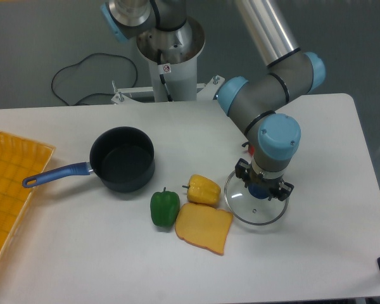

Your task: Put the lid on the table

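Note:
The lid [253, 212] is round clear glass with a thin metal rim. It is held just above the white table [316, 253], right of centre. My gripper [262, 186] points straight down over the middle of the lid. Its dark fingers [242, 171] stand apart on either side of the dark-blue knob [257, 189], which is mostly hidden under the wrist. The jaws hold the knob.
A dark saucepan [122, 158] with a blue handle stands at centre left. A yellow pepper [203, 189], a green pepper [164, 207] and a yellow cheese slice [204, 228] lie just left of the lid. A yellow-orange gridded tray [6, 190] is at the left edge.

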